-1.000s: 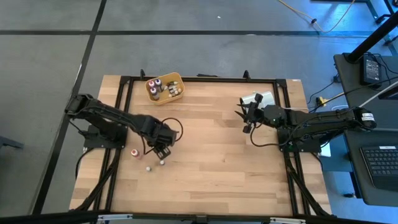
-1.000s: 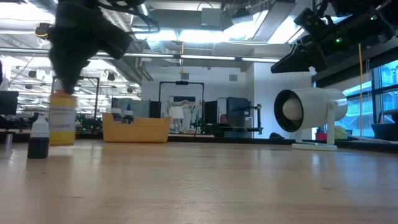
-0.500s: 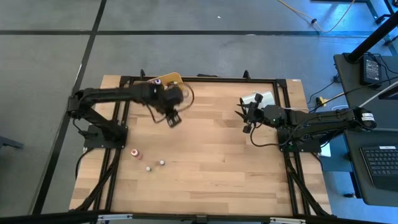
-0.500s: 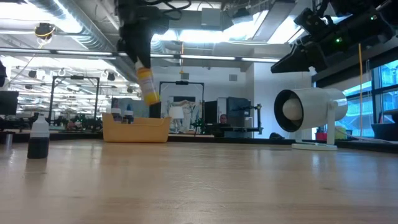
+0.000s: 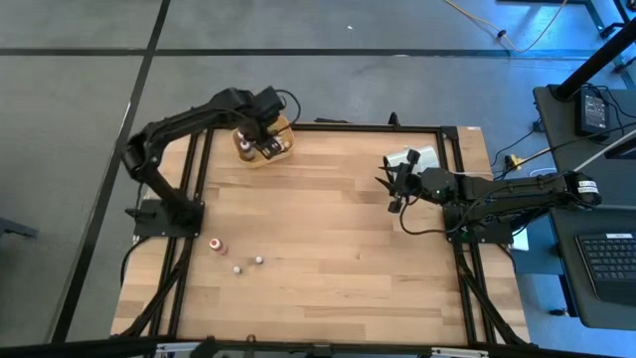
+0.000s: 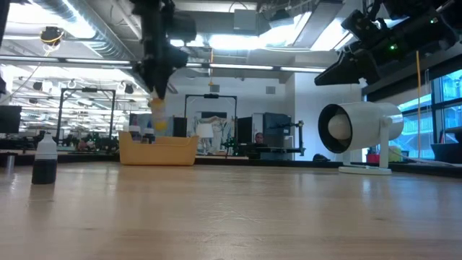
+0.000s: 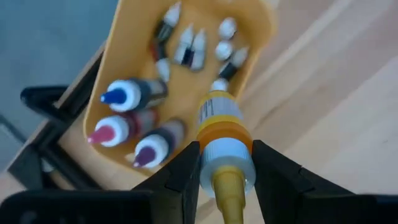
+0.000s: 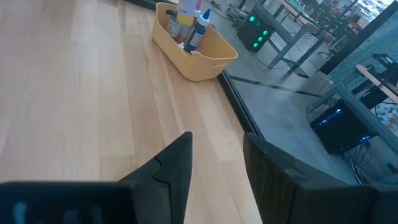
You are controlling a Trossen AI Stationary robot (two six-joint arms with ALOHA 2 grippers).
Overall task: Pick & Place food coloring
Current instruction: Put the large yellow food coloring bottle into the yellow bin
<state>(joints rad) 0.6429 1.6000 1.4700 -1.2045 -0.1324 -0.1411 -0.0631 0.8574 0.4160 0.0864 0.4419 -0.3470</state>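
Note:
My left gripper [image 5: 265,127] hangs over the yellow-orange tray [image 5: 282,151] at the table's far left, shut on a yellow food coloring bottle [image 7: 219,112]. In the low view that bottle [image 6: 157,115] hangs above the tray [image 6: 166,152]. Several bottles stand or lie in the tray [image 7: 134,96]. Three more bottles stand on the wood near the left edge [image 5: 216,245], [image 5: 237,268], [image 5: 258,261]. My right gripper [image 5: 395,194] waits open at the right side, holding nothing. My left gripper pinches the yellow bottle at its pale cap [image 7: 227,154], just above the orange collar, between its two fingers [image 7: 186,171]. The fingers come from above, pointing steeply down. The bottle hangs about upright below them, nozzle up, clear of the tray and its bottles.
A large white cylinder [image 6: 357,128] lies on its stand at the table's far right, close to my right arm. A dark bottle [image 6: 45,160] stands at the left in the low view. Bare wood spreads across the table's middle [image 5: 328,239].
My left gripper has risen from the loose bottles near the left edge and swung toward the table's far edge, carrying the yellow bottle. It now hangs over the tray. The bottle, tilted on the way, now hangs nearly upright. My right arm has kept still.

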